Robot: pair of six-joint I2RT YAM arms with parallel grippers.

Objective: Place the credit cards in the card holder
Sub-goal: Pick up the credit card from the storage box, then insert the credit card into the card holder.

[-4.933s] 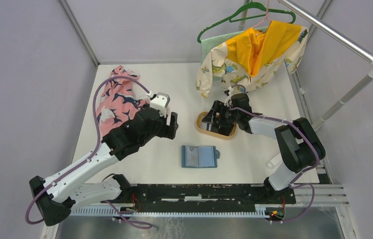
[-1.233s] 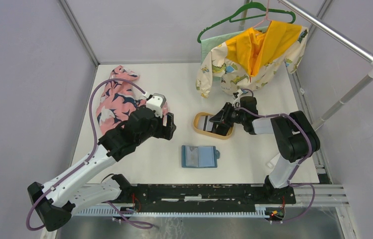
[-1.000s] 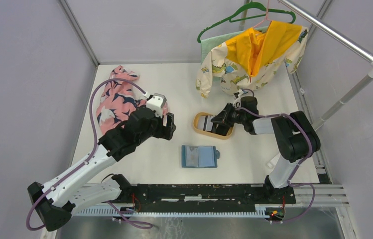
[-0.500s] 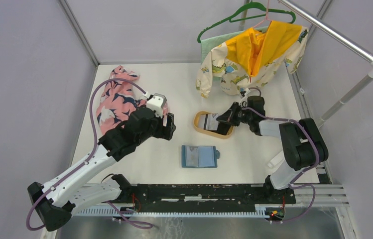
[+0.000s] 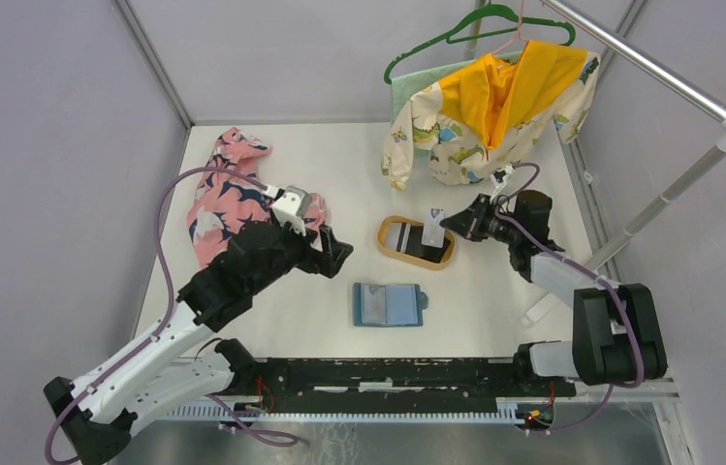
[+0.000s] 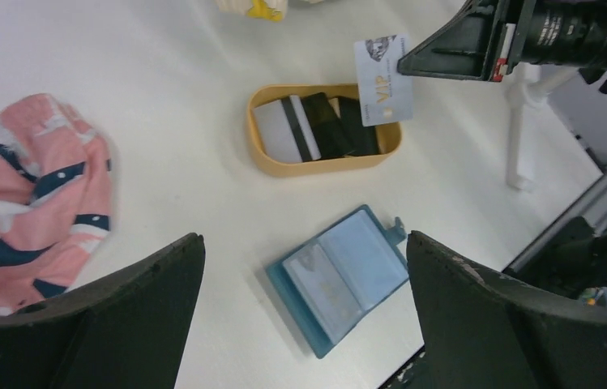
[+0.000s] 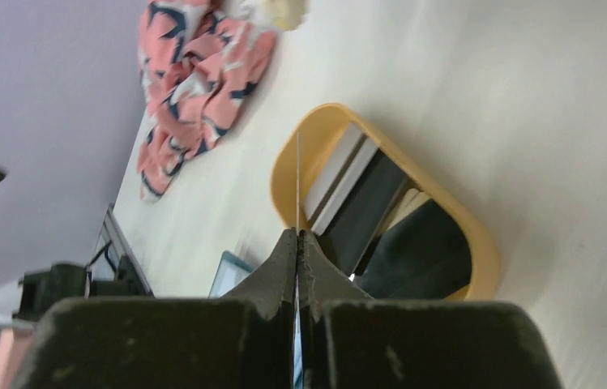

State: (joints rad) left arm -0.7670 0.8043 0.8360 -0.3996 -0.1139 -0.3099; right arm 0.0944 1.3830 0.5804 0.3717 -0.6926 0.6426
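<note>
My right gripper (image 5: 448,225) is shut on a pale credit card (image 5: 433,228), holding it on edge in the air above the right end of a tan oval tray (image 5: 384,232). The left wrist view shows that card's (image 6: 385,79) face, pinched at its right edge. Dark credit cards (image 6: 336,130) and a grey striped one (image 6: 284,130) lie in the tray (image 6: 251,121). The teal card holder (image 5: 388,304) lies open and flat nearer the bases. Above and to its left hangs my left gripper (image 5: 334,254), open with nothing between its fingers. From that wrist the card holder (image 6: 340,279) lies below the gap.
A pink patterned cloth (image 5: 218,189) lies at the back left. A dinosaur-print jacket (image 5: 485,107) hangs on a pink hanger from a metal rail (image 5: 649,68) at the back right, close behind the right arm.
The right gripper shut on the pale card in the tray, lifted it out and drew back to the right. The left arm shifted slightly toward the near side.
</note>
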